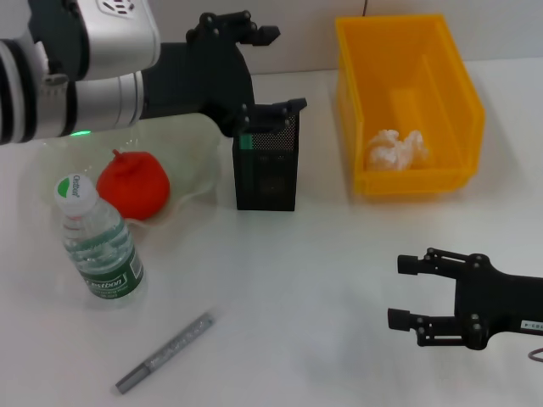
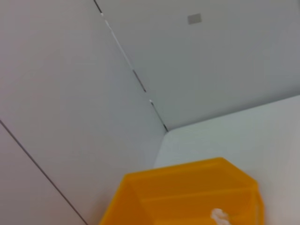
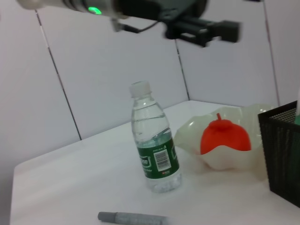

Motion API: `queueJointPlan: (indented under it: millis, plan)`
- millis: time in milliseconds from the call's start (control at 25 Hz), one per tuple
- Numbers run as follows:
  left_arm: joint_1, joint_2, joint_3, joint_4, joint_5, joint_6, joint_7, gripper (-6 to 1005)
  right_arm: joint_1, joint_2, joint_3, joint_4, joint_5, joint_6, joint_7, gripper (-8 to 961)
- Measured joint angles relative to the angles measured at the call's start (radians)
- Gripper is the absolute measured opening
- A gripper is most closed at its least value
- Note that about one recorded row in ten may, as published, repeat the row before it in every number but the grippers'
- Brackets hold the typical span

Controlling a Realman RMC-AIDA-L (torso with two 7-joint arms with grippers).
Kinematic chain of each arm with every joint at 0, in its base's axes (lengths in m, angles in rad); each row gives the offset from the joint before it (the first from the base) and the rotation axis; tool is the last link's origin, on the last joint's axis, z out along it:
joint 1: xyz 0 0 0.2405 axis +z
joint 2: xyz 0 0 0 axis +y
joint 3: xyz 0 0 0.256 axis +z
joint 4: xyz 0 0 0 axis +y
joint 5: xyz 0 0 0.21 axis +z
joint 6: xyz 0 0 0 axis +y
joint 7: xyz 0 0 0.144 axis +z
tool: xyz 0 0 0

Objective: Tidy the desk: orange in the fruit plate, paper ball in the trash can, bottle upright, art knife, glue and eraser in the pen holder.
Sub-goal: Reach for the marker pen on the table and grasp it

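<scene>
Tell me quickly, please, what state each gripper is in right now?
Left gripper: above the black mesh pen holder; fingers open.
Right gripper: open, empty, hovering low over the white table.

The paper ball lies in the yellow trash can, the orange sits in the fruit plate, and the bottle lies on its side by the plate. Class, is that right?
Not quite. The bottle stands upright beside the fruit plate, cap up, as the head and right wrist views show. The rest holds: the paper ball is in the trash can and the orange is in the plate.
</scene>
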Motion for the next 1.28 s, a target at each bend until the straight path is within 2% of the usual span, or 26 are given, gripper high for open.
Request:
queueJointPlan:
  millis: [80,160,240,480,960,1080,1120,1280]
  plan:
    - [0.000,0.000,0.000,0.000,0.000,0.000,0.000,796,-0.001,-0.001,0.012,0.000,-0.004,0.000,0.000,838]
    - [0.033,0.000,0.002,0.111,0.087,0.106,-0.121,795,-0.001,-0.002,0.022,0.000,-0.005,0.000,0.000,838]
    - [0.042,-0.002,0.010,0.169,0.149,0.159,-0.217,795,-0.002,-0.005,0.033,-0.001,-0.006,0.001,-0.001,838]
    - [0.044,-0.004,0.013,0.247,0.211,0.290,-0.398,795,-0.003,-0.012,0.050,-0.001,-0.008,0.012,-0.001,838]
    - [0.026,-0.004,0.055,0.270,0.326,0.458,-0.704,794,-0.002,-0.022,0.072,0.000,-0.010,0.018,-0.002,838]
    - [0.025,-0.005,0.084,0.271,0.367,0.477,-0.750,794,-0.001,-0.024,0.077,0.000,-0.010,0.026,-0.002,838]
    - [0.016,-0.006,0.127,0.270,0.422,0.492,-0.796,794,0.000,-0.024,0.077,0.000,-0.010,0.030,-0.002,838]
    - [0.010,-0.007,0.184,0.261,0.501,0.496,-0.864,794,0.004,-0.024,0.075,0.000,-0.010,0.050,-0.002,838]
